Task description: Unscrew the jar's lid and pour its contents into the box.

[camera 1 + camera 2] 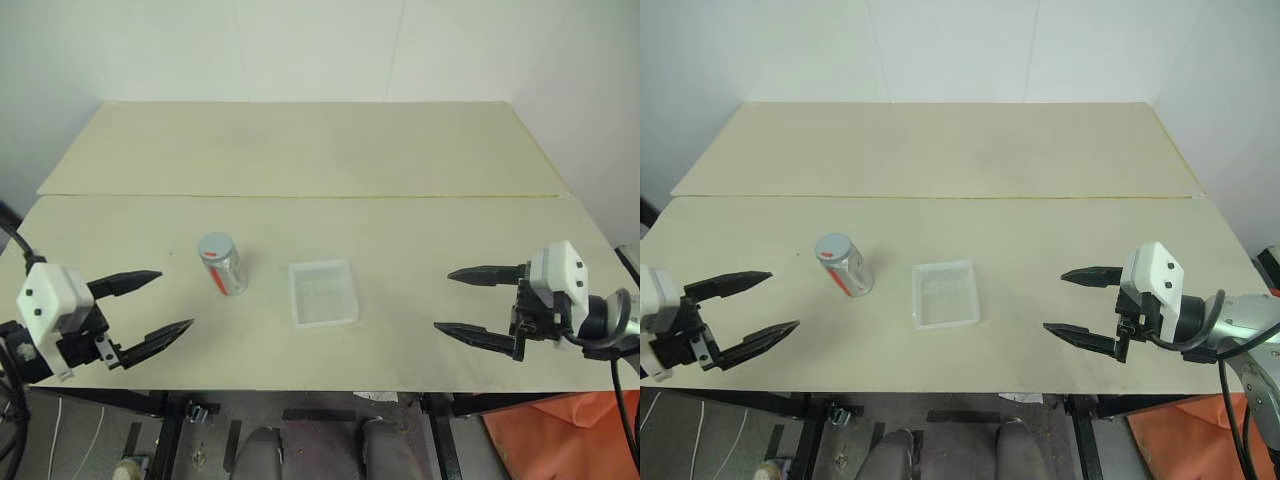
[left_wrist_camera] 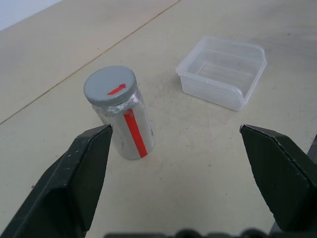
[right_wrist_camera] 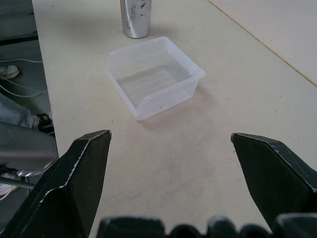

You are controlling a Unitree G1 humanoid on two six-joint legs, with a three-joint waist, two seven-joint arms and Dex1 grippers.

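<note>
jar (image 1: 222,264), small clear cylinder with grey metal lid (image 1: 215,245), stands beside the clear plastic box (image 1: 323,292); both end effectors, left (image 1: 160,304) and right (image 1: 468,303), gape empty. a clumsy grasp might topple it.

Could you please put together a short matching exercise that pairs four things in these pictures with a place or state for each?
Things:
1. jar
2. lid
3. box
4. right gripper

Places or states:
A. grey, screwed on top of the jar
B. open and holding nothing, near the table's right end
C. clear tray, nothing seen inside, in the middle of the table
D. standing upright to the left of the box

Pairs: 1-D, 2-A, 3-C, 4-B
</note>
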